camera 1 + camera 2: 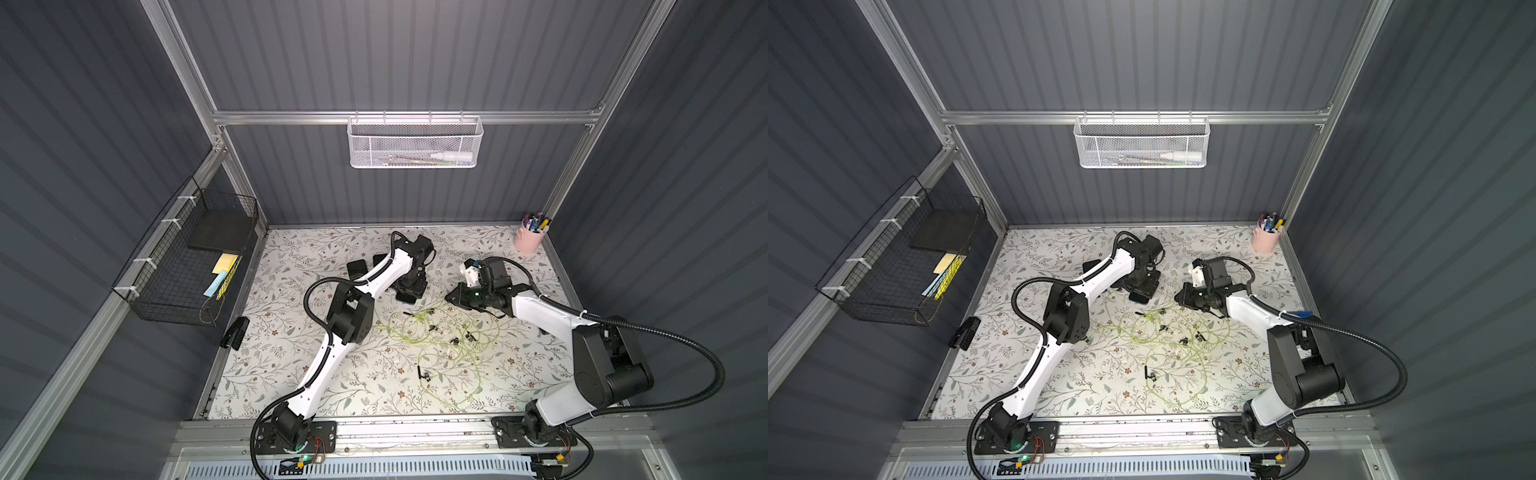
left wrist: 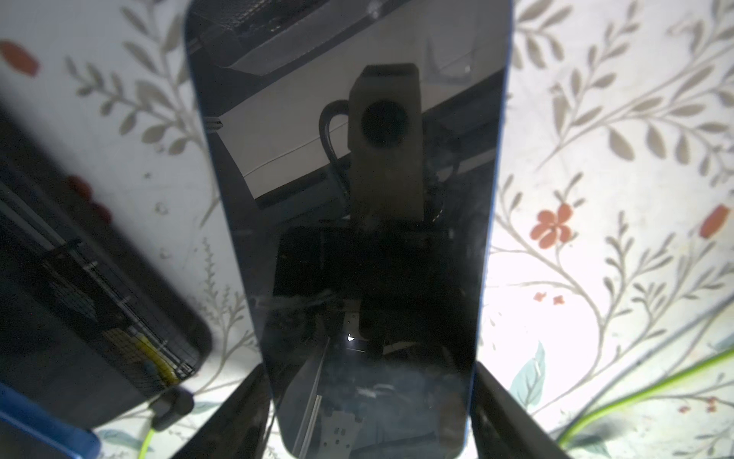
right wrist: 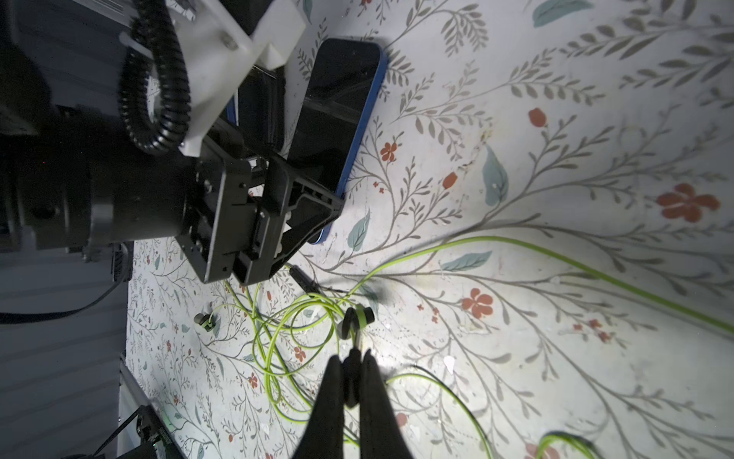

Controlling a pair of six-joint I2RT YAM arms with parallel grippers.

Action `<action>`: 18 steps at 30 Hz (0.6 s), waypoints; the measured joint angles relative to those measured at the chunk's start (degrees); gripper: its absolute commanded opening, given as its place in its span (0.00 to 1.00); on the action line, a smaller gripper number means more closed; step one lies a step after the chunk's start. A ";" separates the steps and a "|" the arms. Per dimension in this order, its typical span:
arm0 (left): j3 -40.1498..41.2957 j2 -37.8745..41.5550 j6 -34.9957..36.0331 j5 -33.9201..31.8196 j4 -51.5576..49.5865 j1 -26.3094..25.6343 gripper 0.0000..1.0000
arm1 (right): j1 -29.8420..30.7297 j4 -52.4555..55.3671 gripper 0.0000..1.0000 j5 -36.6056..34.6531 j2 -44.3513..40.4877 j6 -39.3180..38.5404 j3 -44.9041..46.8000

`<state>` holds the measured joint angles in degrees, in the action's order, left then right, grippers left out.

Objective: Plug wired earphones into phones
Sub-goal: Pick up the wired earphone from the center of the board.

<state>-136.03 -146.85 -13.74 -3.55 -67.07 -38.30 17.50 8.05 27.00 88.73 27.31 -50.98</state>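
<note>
The right claw point(image 3: 351, 357) is pinching shut on a small black piece point(image 3: 351, 381) of the wired earphones point(image 1: 440, 340). I am reading that piece as a plug, though the fingers are hiding most of it. Just ahead of the tips an earbud point(image 3: 357, 318) is lying on the bench point(image 3: 595, 119), with loops of green cord spreading beyond it and to both sides. Further ahead, across a stretch of bare bench and off toward the robot's left, the blue-rimmed phone point(image 3: 341, 103) is lying flat. The left claw point(image 2: 369, 365) is straddling its near end with the fingers apart, looking flush against both long edges, so I am taking it as clamped on the phone to brace it. The step in hand seems to be carrying the plug to the port in that short end. Doing it well probably means lifting the plug clear of the earbud and loops, so the tangle is not dragging on it. The plug's axis then needs lining up with the phone's length, coming in low and straight. The right claw should be slowing at contact and pushing only against the left claw's brace. A skewed entry is likely to be sliding the phone or twisting the plug in the pinch.
</note>
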 measured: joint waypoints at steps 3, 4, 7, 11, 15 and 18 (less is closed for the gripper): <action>6.47 3.74 -4.61 1.36 3.30 0.52 0.36 | 0.07 -1.07 0.04 2.71 -0.46 -1.49 1.51; 8.11 4.74 -6.03 1.79 4.15 0.57 0.34 | 0.09 -1.20 0.04 3.52 -0.50 -1.86 1.95; 14.21 8.63 -11.17 3.52 8.15 1.22 0.29 | 0.46 -1.42 0.05 6.36 -1.11 -2.86 3.41; 25.31 17.35 -19.80 7.61 15.93 2.84 0.24 | 2.10 -3.67 0.05 9.81 -3.85 -3.93 5.20; 38.10 29.42 -31.15 10.10 26.05 4.79 0.14 | 3.61 -9.03 0.04 12.11 -5.95 -3.72 7.67; 47.87 39.17 -41.64 10.29 34.40 6.16 0.10 | 4.44 -13.07 0.03 12.46 -5.92 -2.86 9.49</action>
<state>-88.16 -107.68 -55.37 6.74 -32.67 -32.14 21.93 -5.02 39.46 82.81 24.45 -41.50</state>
